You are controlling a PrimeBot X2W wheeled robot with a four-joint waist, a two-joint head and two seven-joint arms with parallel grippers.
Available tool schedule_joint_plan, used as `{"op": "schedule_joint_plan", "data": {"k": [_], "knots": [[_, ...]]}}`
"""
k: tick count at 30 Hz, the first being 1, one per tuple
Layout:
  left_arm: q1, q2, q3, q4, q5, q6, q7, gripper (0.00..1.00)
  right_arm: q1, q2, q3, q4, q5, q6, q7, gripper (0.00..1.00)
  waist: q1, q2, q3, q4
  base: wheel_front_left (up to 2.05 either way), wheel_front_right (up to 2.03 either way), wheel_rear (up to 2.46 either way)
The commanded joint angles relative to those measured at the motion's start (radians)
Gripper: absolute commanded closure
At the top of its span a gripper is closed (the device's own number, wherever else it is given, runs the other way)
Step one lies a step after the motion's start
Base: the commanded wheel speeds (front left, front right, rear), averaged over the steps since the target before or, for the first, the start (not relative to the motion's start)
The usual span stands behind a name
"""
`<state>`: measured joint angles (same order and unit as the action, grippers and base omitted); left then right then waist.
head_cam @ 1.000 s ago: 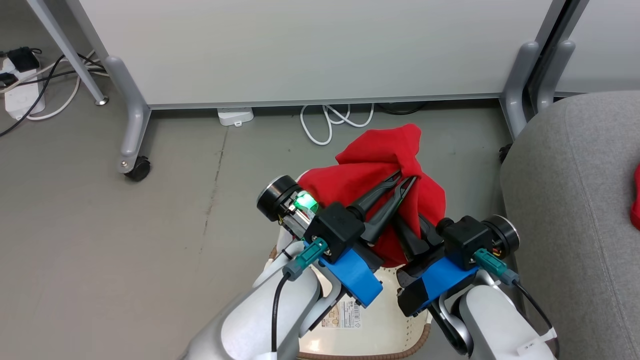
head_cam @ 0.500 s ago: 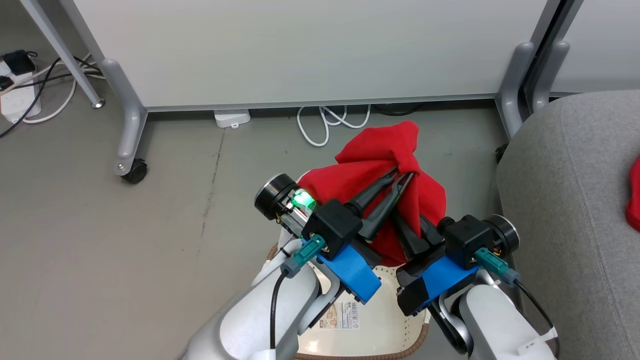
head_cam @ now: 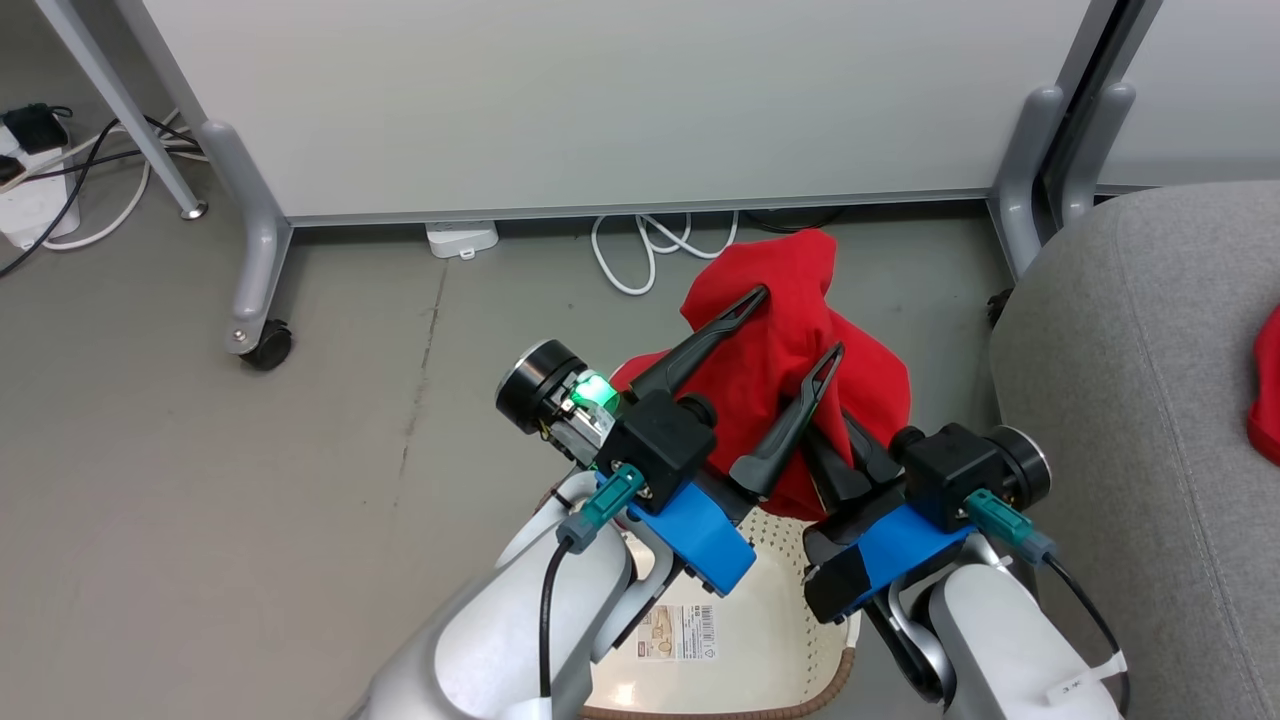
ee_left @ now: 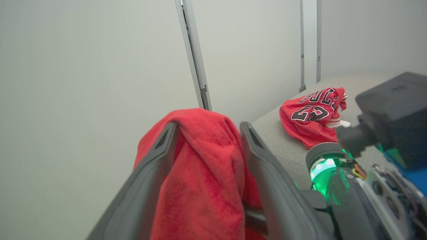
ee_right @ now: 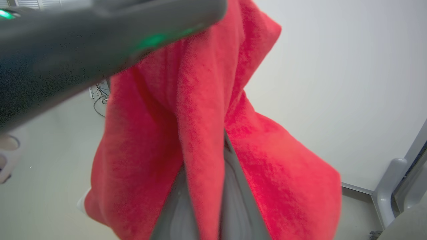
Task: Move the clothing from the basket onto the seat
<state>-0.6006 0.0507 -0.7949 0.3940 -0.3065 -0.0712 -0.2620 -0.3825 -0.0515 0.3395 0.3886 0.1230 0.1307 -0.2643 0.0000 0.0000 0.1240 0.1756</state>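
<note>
A plain red garment (head_cam: 790, 300) hangs bunched above the cream basket (head_cam: 790, 640). My left gripper (head_cam: 790, 325) stands open, its two dark fingers spread on either side of the cloth; in the left wrist view the red garment (ee_left: 200, 173) sits loosely between the fingers of that gripper (ee_left: 206, 131). Just below it, my right gripper (head_cam: 838, 445) is shut on the red garment (ee_right: 200, 133), the fold pinched between its fingers (ee_right: 233, 200). The red "23" jersey (ee_left: 313, 116) lies on the grey seat (head_cam: 1130, 400), its edge (head_cam: 1268, 400) at the frame's right border.
A white partition panel (head_cam: 620, 100) on grey wheeled legs (head_cam: 255, 260) stands behind the basket. White cables (head_cam: 650, 245) and a power strip (head_cam: 30, 210) lie on the grey floor. The left gripper's finger (ee_right: 100, 33) crosses the top of the right wrist view.
My left gripper, shut on the red garment before, has opened, its fingers spreading apart. The right gripper still holds the cloth, which has shifted slightly up and right.
</note>
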Motion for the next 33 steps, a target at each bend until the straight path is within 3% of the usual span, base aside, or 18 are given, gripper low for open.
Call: {"op": "schedule_joint_plan", "data": {"k": [1, 11, 33], "knots": [[0.008, 0.000, 0.005, 0.001, 0.005, 0.002, -0.004, 0.00, 0.002, 0.002, -0.007, -0.006, 0.004, 0.000, 0.000, 1.00, 0.0000, 0.0000, 0.001, -0.001, 0.00, 0.00, 0.00], [0.022, 0.010, 0.023, -0.011, 0.020, -0.001, -0.004, 0.00, -0.012, 0.001, -0.067, -0.026, -0.012, 0.000, 0.000, 1.00, 0.0000, 0.0000, 0.029, -0.053, 0.00, 0.00, 0.00], [0.019, 0.057, 0.046, -0.031, 0.054, -0.009, -0.004, 0.00, 0.033, -0.054, -0.300, -0.153, -0.042, 0.000, 0.000, 1.00, 0.0000, 0.0000, 0.137, -0.321, 0.00, 0.00, 0.00]]}}
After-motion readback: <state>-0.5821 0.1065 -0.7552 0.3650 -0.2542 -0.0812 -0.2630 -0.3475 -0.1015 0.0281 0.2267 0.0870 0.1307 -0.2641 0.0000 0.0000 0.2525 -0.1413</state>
